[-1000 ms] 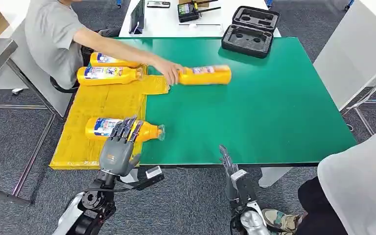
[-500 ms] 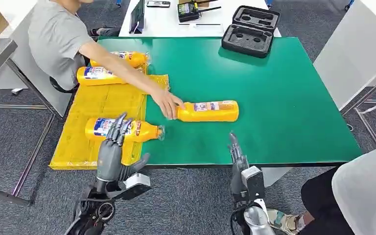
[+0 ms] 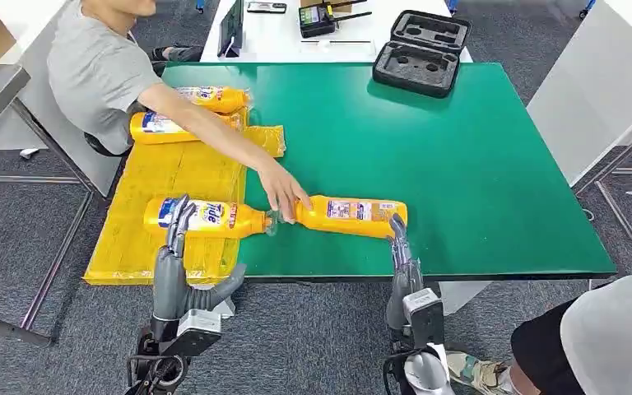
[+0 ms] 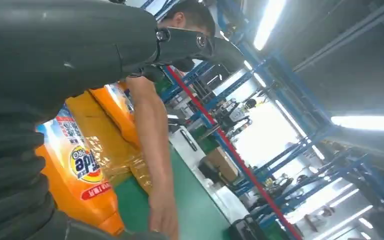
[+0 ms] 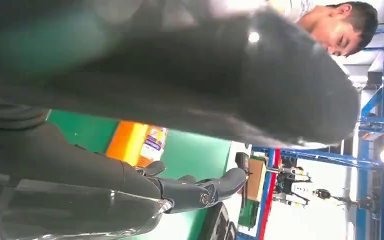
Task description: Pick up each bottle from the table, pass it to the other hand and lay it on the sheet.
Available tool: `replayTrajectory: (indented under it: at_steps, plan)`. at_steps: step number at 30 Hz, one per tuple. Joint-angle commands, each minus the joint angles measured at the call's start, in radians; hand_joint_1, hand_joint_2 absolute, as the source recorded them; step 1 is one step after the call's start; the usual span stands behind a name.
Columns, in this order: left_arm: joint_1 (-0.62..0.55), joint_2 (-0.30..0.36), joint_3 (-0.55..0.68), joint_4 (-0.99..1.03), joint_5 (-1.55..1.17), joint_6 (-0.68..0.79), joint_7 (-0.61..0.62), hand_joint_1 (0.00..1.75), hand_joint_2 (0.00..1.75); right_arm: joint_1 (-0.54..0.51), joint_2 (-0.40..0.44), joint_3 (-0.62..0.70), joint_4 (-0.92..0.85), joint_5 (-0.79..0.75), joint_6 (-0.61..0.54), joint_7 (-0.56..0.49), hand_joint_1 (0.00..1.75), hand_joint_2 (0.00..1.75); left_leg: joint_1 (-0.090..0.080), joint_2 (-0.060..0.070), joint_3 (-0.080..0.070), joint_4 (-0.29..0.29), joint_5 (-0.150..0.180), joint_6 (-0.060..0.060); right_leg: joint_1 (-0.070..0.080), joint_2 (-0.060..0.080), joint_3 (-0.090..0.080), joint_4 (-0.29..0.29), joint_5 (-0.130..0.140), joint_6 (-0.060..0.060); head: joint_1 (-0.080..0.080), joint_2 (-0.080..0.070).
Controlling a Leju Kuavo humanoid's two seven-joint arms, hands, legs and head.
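— Room on the green table (image 3: 477, 164)?
— Plenty, right and middle. Only a black case (image 3: 420, 51) at the far edge there.
— Near edge?
— Blocked by a bottle (image 3: 354, 216) lying just past the right hand (image 3: 401, 263), with a person's hand (image 3: 284, 193) on its cap end.
— Left side?
— Crowded. Another bottle (image 3: 202, 218) on the yellow sheet (image 3: 164, 177) just ahead of the left hand (image 3: 173, 271); person's arm (image 3: 206, 123) slanting across; two more bottles (image 3: 177, 125) at the far end.

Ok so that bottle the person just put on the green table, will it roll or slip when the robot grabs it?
The bottle lies on its side on the smooth mat, so a nudge could probably roll it. Its glossy plastic looks rather slippery. It looks full and opaque, so likely heavy for its size. The person's hand rests at its neck.
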Motion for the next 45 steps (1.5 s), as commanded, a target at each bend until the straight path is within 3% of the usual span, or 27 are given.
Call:
replayTrajectory:
  at_steps: [1, 12, 24, 35, 36, 41, 44, 45]
  plan:
    - [-0.001, -0.016, -0.015, 0.034, 0.012, -0.012, -0.003, 0.0, 1.75, -0.01, -0.057, 0.024, -0.037, 0.026, -0.002, 0.002, 0.0, 0.0, 0.0, 0.0, 0.002, 0.0, -0.001, -0.001, 0.0, 0.0, 0.002, -0.001, -0.001, -0.001, 0.0, 0.0]
    - [-0.047, -0.038, -0.059, 0.089, 0.035, -0.046, -0.009, 0.0, 1.75, -0.016, -0.13, 0.038, -0.053, 0.133, -0.114, 0.002, 0.0, 0.0, 0.001, -0.001, 0.002, 0.0, -0.001, -0.001, 0.001, -0.002, 0.003, -0.001, -0.001, -0.001, 0.0, 0.0]
    - [-0.081, 0.015, -0.163, 0.109, 0.138, 0.031, -0.009, 0.0, 1.75, -0.077, -0.171, 0.027, 0.01, 0.309, -0.335, 0.002, 0.0, 0.0, 0.001, 0.001, 0.003, -0.001, -0.001, -0.001, 0.001, 0.0, 0.003, -0.001, 0.0, -0.001, 0.0, 0.0]
    - [-0.146, 0.013, -0.187, 0.166, 0.17, 0.048, -0.009, 0.0, 1.75, -0.155, -0.209, -0.072, -0.006, 0.372, -0.34, 0.002, 0.0, 0.0, 0.0, 0.0, 0.002, 0.0, 0.0, -0.001, 0.001, 0.0, 0.003, -0.001, 0.0, -0.001, 0.0, 0.0]
    - [-0.149, 0.01, -0.186, 0.171, 0.17, 0.044, -0.009, 0.0, 1.75, -0.161, -0.211, -0.077, -0.003, 0.373, -0.344, 0.002, 0.0, 1.75, 0.0, 0.001, 0.002, 0.0, 0.0, -0.001, 0.0, 0.0, 0.002, -0.001, 0.0, -0.001, 0.0, 0.0]
    - [-0.15, -0.004, -0.163, 0.191, 0.157, 0.037, -0.009, 0.0, 1.75, -0.182, -0.212, -0.091, 0.026, 0.377, -0.349, 0.002, 0.0, 1.75, 0.001, 0.001, 0.004, 0.0, -0.001, -0.002, 0.001, 0.001, 0.004, -0.001, 0.0, -0.002, 0.0, 0.0]
    - [-0.145, -0.008, -0.151, 0.193, 0.14, 0.029, -0.009, 0.0, 1.75, -0.218, -0.198, -0.134, 0.117, 0.368, -0.294, 0.002, 0.0, 1.75, 0.001, 0.002, 0.005, -0.001, -0.001, -0.002, 0.002, 0.001, 0.005, -0.002, 0.0, -0.002, 0.0, 0.0]
    - [-0.143, -0.003, -0.159, 0.187, 0.141, 0.019, -0.009, 0.0, 1.75, -0.244, -0.201, -0.147, 0.187, 0.376, -0.227, 0.024, 0.0, 1.75, 0.001, 0.001, 0.004, -0.001, -0.001, -0.001, 0.001, 0.001, 0.004, -0.002, 0.0, -0.001, 0.0, 0.0]
